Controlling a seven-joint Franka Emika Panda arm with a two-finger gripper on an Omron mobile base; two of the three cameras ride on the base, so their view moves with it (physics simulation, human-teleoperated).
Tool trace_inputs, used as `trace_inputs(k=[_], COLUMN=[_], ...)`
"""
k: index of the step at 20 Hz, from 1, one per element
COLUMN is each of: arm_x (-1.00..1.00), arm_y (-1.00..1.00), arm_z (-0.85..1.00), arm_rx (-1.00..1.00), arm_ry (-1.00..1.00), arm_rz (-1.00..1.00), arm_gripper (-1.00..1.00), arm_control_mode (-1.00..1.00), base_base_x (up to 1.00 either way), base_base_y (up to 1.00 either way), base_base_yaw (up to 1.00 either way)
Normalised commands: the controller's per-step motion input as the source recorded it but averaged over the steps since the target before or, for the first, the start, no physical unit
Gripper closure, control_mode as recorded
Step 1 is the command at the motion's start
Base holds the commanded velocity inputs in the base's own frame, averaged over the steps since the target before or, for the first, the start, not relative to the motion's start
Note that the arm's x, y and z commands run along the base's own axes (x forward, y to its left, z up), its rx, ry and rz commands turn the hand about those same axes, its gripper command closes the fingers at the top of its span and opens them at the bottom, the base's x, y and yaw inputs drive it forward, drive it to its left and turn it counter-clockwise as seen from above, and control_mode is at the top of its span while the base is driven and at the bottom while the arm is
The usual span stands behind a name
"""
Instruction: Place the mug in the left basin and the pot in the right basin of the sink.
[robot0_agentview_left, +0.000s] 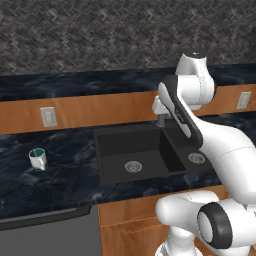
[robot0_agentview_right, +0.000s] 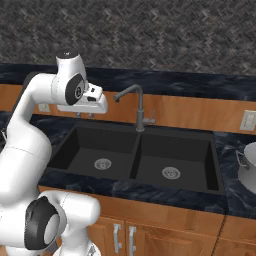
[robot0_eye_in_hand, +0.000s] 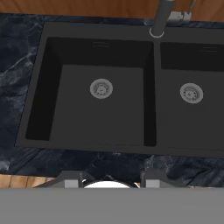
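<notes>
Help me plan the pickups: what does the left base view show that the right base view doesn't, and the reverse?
Left base view alone: the mug upright on the counter left of the sink, and an outlet behind it. Right base view alone: the pot on the counter right of the sink. Both: the two empty basins, the right basin, the faucet.

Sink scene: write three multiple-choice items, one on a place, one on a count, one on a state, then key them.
1. The mug stands:
A. in the left basin
B. on the counter left of the sink
C. under the faucet

2. Drains in the sink:
A. one
B. two
C. three

3. The left basin is:
A. empty
B. holding the mug
C. holding a plate

Key: 1 B, it sits on dark counter. 2 B, one drain per basin. 3 A, bare black floor around its drain.
</notes>
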Motion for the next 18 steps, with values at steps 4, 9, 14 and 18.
trace_inputs(k=[4,9,14,18], arm_x=[-0.02,-0.11,-0.09,-0.04], arm_y=[0.08,0.23,0.34,0.37], arm_z=[0.00,-0.05,-0.13,-0.17], arm_rx=[0.00,0.00,0.00,0.01], arm_ry=[0.00,0.00,0.00,0.00], arm_rz=[-0.01,-0.04,-0.06,-0.06], arm_gripper=[-1.00,-1.00,-1.00,-1.00], arm_control_mode=[-1.00,-1.00,-1.00,-1.00], base_base_x=[0.00,0.00,0.00,0.00], base_base_y=[0.00,0.00,0.00,0.00], base_base_yaw=[0.00,0.00,0.00,0.00])
